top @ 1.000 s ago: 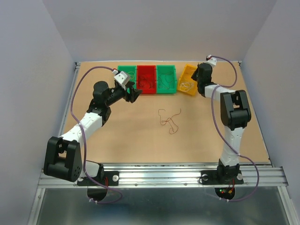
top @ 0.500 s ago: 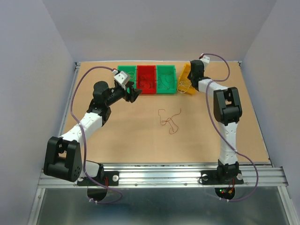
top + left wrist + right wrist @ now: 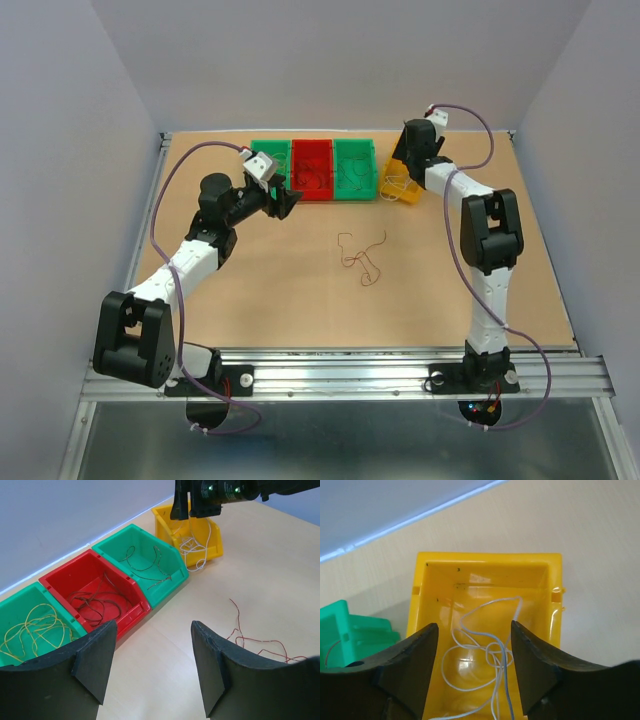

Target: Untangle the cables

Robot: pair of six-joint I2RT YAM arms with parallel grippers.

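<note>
We see the loose tangle of cables (image 3: pixel 362 258), thin reddish-brown and orange strands, lying on the bare table (image 3: pixel 260 300) near its middle, well apart from both grippers. From the left wrist, part of it shows past the right-hand finger, low at the right of the picture.

Along the far edge stand four bins in a row. The first green bin (image 3: pixel 30 588) holds yellow cables (image 3: pixel 30 627), the red bin (image 3: pixel 137 615) dark brown cables (image 3: pixel 95 602), and the second green bin (image 3: pixel 170 587) thin brown cables (image 3: pixel 150 565). The yellow bin (image 3: pixel 485 557) holds white cables (image 3: pixel 492 650) in loose loops.

The left gripper (image 3: pixel 152 630) hovers above the table in front of the red bin. Its fingers (image 3: pixel 95 655) stand wide apart, with nothing between them and touching nothing.

The right gripper (image 3: pixel 474 630) hangs directly over the yellow bin, pointing down into it. Its fingers (image 3: pixel 535 665) are clearly parted and nothing is pinched between them. The white cables lie on the bin floor in the gap below, and one strand runs down out of the picture between the fingers. We cannot tell whether it touches a finger.
</note>
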